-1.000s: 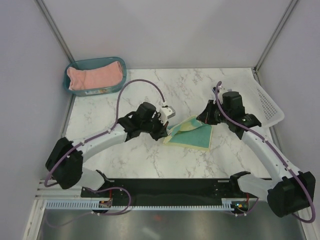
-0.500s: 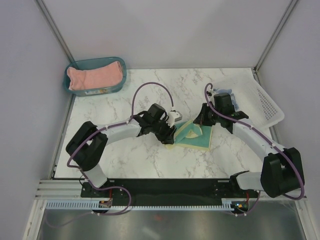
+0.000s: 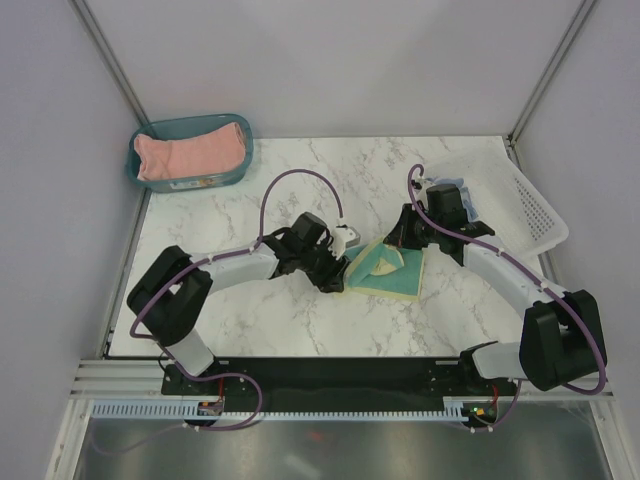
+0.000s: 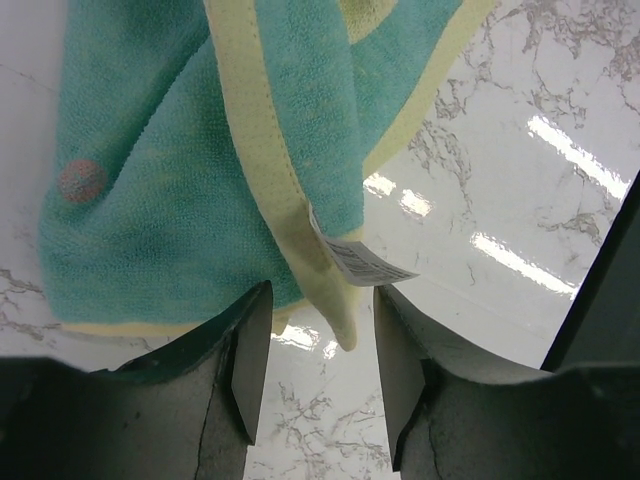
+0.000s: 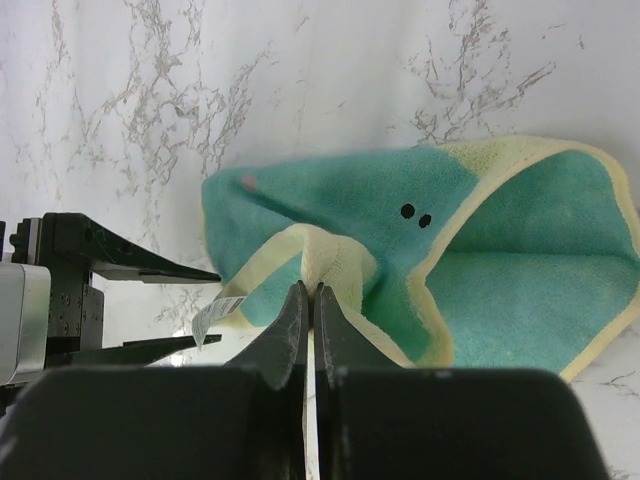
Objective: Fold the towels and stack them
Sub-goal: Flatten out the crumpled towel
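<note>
Your left gripper (image 4: 312,365): jaws apart, nothing clamped; the yellow-and-teal towel (image 3: 395,275) lies mid-way across the marble table (image 3: 300,320), directly ahead of that claw. In your left wrist view, the towel's yellow hem corner with its white label (image 4: 362,262) reaches down into the gap between the jaws (closer to the right-hand finger, no clear contact). Your right gripper (image 5: 308,300): jaws pressed together, pinching a raised yellow-edged fold of the same towel; the rest of the cloth spreads out beyond the tips, teal face up, partly doubled over. The two claws sit on opposite sides of the towel, left one at its left edge, right one at its far side. The pink towel (image 3: 190,152) lies folded in the teal bin (image 3: 243,150), far-left corner, well apart from both claws.
</note>
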Controlling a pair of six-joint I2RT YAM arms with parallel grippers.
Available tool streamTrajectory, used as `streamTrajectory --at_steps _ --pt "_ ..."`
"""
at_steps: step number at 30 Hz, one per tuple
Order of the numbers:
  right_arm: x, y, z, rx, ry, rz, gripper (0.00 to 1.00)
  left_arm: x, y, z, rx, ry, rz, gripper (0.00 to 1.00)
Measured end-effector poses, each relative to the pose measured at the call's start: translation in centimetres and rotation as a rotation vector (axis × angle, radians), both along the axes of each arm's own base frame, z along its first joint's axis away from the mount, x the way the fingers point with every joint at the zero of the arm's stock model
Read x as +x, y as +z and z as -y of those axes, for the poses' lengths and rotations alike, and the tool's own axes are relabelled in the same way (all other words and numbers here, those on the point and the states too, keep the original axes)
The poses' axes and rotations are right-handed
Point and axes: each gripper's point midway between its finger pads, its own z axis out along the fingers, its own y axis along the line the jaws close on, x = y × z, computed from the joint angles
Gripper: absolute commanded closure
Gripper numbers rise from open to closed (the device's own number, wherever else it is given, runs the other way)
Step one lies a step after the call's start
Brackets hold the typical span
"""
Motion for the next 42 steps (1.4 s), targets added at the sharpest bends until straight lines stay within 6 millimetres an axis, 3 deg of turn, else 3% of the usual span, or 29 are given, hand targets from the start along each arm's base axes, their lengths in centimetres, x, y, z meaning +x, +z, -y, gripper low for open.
streamTrajectory --at_steps 7,10,11,13,16,19,22,24,27,31,33,37,40,42 --pt "0.1 0.1 -0.1 0.004 0.001 0.005 1.0 -0.7 -1.1 0.1 0.0 -0.007 -0.015 0.52" --pt "0.1 0.1 -0.1 0.008 -0.003 0.002 1.0 -1.2 -1.8 0.0 0.009 -0.006 -0.031 0.69" --pt "0.1 0.2 -0.1 0.008 -0.003 0.004 1.0 -1.3 -1.9 -0.1 0.01 -0.005 -0.036 0.83" --pt "0.1 0.3 -0.1 0.009 -0.003 0.006 1.0 -1.5 -2.0 -0.1 0.011 -0.002 -0.043 0.98" --pt "0.0 0.6 -0.1 0.011 -0.002 0.013 1.0 -1.6 -1.7 -0.2 0.013 0.007 -0.039 0.98" --pt "0.0 1.6 -0.1 0.003 0.01 0.033 1.0 -1.2 0.4 -0.8 0.013 0.037 0.009 0.98" --pt "0.9 4.8 -0.3 0.007 0.023 0.13 1.0 0.1 5.0 -1.8 -0.003 0.1 0.128 0.98" --pt "1.7 8.4 -0.6 0.025 0.026 0.241 1.0 1.6 10.2 -2.0 -0.046 0.15 0.245 0.98" --pt "1.1 15.0 -2.5 0.054 0.076 0.435 1.0 3.9 19.1 -2.0 -0.142 0.213 0.42 0.98" --pt "-2.1 25.6 -5.9 0.152 0.186 0.674 1.0 3.9 28.3 -3.1 -0.248 0.269 0.546 0.98" --pt "-4.0 30.6 -5.4 0.202 0.19 0.787 1.0 2.7 32.4 -4.4 -0.305 0.281 0.593 0.98" --pt "-8.6 38.4 -2.4 0.28 0.159 0.976 1.0 -1.5 39.4 -7.3 -0.453 0.262 0.668 0.98" --pt "-12.1 42.4 -0.8 0.348 0.156 1.076 1.0 -5.4 43.6 -8.7 -0.587 0.192 0.689 0.98" --pt "-14.4 43.7 -0.1 0.4 0.175 1.111 1.0 -8.1 45.8 -9.1 -0.673 0.126 0.684 0.98"
